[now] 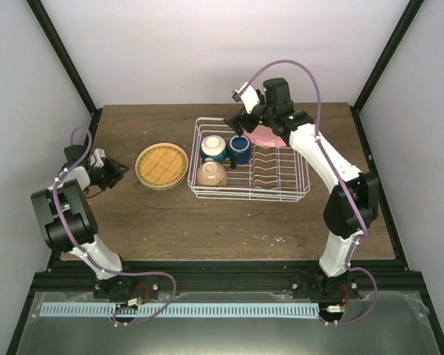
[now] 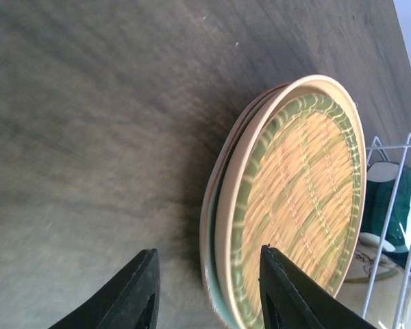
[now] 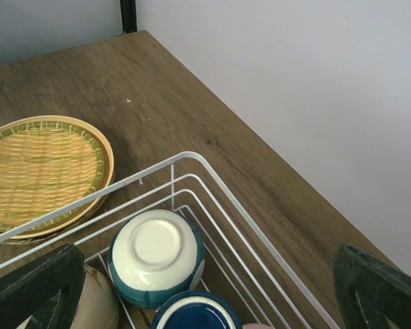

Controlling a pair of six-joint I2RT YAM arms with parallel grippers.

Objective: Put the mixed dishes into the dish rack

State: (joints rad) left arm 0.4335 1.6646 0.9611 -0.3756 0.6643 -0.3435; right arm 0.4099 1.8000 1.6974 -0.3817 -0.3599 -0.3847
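Rack (image 1: pixel 281 179) sits right of centre on the table (image 1: pixel 207 229), top view. Inside it at the left end: white-and-blue bowl (image 1: pixel 213 147) far, cream bowl (image 1: pixel 212 174) near, dark blue mug (image 1: pixel 239 149) just right of the far bowl. Pink plate (image 1: pixel 267 135) is at the rack's far side, partly hidden by the right arm. Tan woven plate (image 1: pixel 162 165) lies on top of a stack of dishes on the table, just left of the rack. Left gripper (image 1: pixel 119 171) is low, just left of that plate. Right gripper (image 1: pixel 238 124) hangs over the rack's far edge.

Left wrist: left gripper (image 2: pixel 209 295) jaws partway apart, gripping nothing; plate (image 2: pixel 301 199) rim sits in the gap. Contact: can't tell.

Right wrist: right gripper (image 3: pixel 205 295) jaws spread wide, empty. Below them: white-and-blue bowl (image 3: pixel 156 257) upside down, mug (image 3: pixel 195 314) rim, cream bowl (image 3: pixel 101 301) edge, rack (image 3: pixel 192 159) corner wire. Tan plate (image 3: pixel 44 171) outside on the stack.
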